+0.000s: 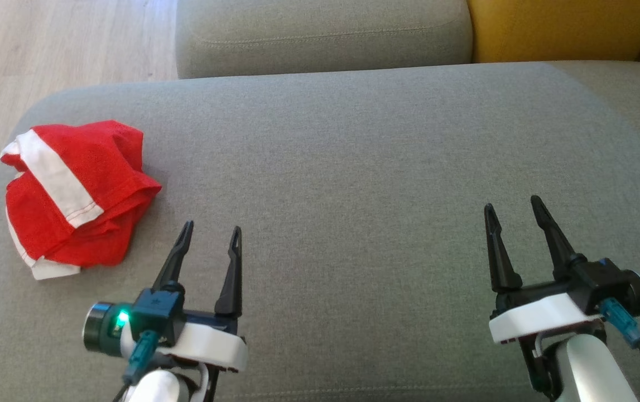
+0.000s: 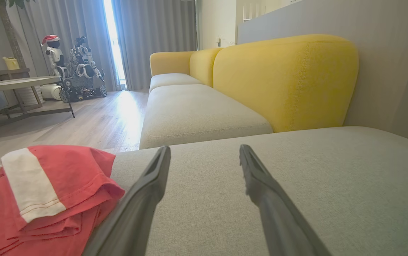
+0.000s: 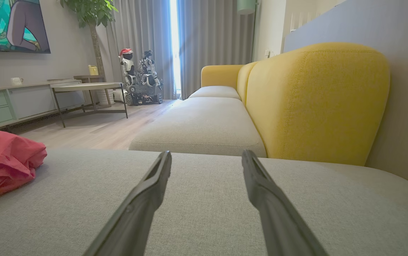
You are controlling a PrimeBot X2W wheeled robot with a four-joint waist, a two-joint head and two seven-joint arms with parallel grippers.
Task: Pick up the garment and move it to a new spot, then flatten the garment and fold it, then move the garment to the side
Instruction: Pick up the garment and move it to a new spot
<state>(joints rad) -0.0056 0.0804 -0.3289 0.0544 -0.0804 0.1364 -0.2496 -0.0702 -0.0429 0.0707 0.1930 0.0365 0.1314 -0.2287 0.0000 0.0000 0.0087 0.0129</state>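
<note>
Grey-cushioned sofa (image 3: 207, 124) with yellow backrest (image 3: 317, 103), wooden floor (image 3: 93, 131), grey curtains (image 3: 214, 42).

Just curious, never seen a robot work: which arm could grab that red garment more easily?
Probably the left: the open left gripper sits close beside the red garment, while the right gripper is far across the sofa cushion.

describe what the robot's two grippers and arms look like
Left gripper and right gripper match: two long, tapering black fingers on a dark block, white shell, pale rounded forearm, teal cable plug. The left also has a dark cylinder with a green light.
</note>
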